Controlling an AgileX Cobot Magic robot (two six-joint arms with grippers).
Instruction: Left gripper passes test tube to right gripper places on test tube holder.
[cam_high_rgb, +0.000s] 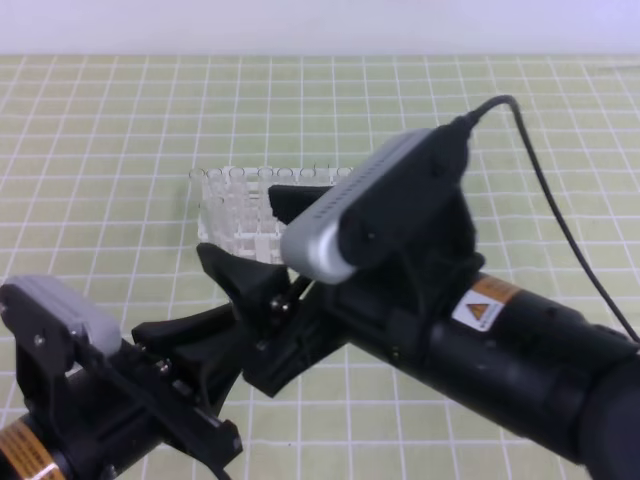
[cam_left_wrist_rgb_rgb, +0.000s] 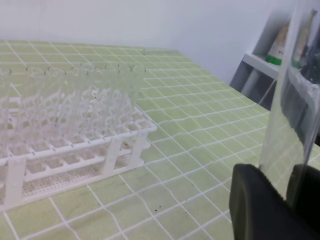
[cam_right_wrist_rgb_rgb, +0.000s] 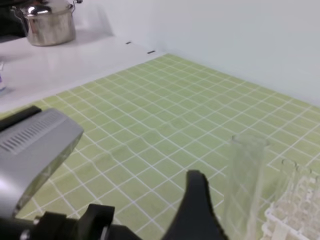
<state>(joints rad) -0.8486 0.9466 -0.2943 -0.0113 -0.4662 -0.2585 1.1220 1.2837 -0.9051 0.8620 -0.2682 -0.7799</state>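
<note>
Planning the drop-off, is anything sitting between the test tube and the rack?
Nothing visible. In the left wrist view, the test tube, held in the left gripper, and the test tube holder have only bare green mat between them.

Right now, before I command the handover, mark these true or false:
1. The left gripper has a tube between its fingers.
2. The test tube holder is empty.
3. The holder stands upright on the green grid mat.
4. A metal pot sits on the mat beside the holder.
1. True. The left gripper holds the clear test tube upright between its black fingers.
2. False. The test tube holder already has many clear tubes standing in it.
3. True. It stands upright on the green grid mat.
4. False. The metal pot sits on a white counter beyond the mat's edge, away from the holder.
</note>
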